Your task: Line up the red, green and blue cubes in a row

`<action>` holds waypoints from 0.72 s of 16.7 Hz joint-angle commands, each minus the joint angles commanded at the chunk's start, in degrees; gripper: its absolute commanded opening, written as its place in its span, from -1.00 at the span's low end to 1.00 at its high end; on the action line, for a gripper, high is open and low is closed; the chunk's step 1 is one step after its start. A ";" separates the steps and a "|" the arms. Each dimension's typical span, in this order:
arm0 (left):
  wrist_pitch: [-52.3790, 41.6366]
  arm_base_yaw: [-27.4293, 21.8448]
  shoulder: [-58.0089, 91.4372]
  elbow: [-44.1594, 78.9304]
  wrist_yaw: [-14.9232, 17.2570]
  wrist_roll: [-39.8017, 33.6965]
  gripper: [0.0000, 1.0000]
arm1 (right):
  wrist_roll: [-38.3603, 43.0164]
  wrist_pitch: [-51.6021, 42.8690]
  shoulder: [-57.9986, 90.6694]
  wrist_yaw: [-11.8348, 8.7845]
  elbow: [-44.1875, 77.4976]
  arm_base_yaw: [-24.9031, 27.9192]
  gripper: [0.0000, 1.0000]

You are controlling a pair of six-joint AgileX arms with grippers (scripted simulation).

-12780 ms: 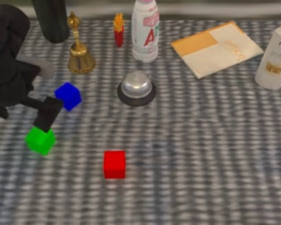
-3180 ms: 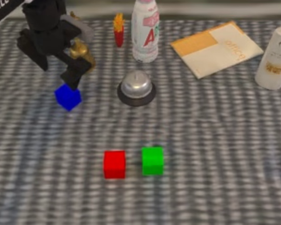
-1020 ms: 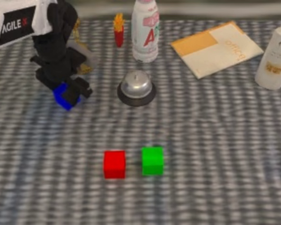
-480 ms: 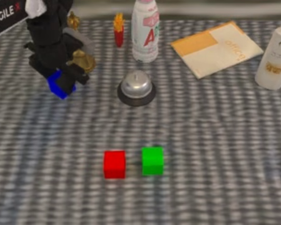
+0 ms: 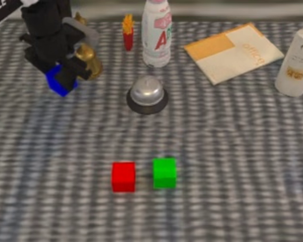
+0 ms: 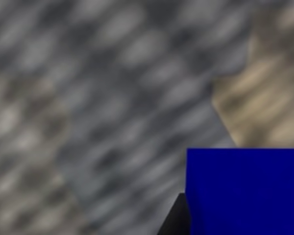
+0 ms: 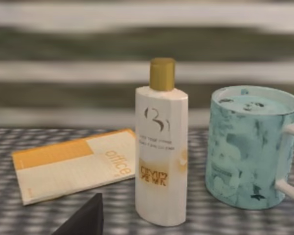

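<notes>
left gripper [image 5: 60,75]: far left of the table, clamped on the blue cube [image 5: 57,82], which sits right between its jaws, looks lifted

row so far: red cube [image 5: 123,176] and green cube [image 5: 164,172] side by side, near-centre

key relation: open slot is just right of green, so blue probably travels nearer and rightward

right arm: parked off to the right, can't tell its jaws

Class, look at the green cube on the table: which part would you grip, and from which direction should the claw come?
Grip the green cube on the two flat faces toward the table's near and far edges, coming straight down from above. Its left face sits close beside the red cube, leaving little room there for a finger. It rests flat and square to the table, so a top-down pinch looks steadiest.
</notes>
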 joint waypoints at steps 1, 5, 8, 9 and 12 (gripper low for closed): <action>-0.10 -0.37 0.10 0.17 -0.01 -0.64 -1.00 | 0.00 0.00 0.00 0.00 0.00 0.00 1.00; -1.18 -5.26 1.03 1.99 -0.18 -9.04 -1.00 | 0.00 0.00 0.00 0.00 0.00 0.00 1.00; -2.45 -11.55 1.85 3.68 -0.45 -20.74 -1.00 | 0.00 0.00 0.00 0.00 0.00 0.00 1.00; -2.94 -13.95 2.13 4.20 -0.55 -25.45 -1.00 | 0.00 0.00 0.00 0.00 0.00 0.00 1.00; -4.52 -21.62 2.90 5.55 -0.84 -41.23 -1.00 | 0.00 0.00 0.00 0.00 0.00 0.00 1.00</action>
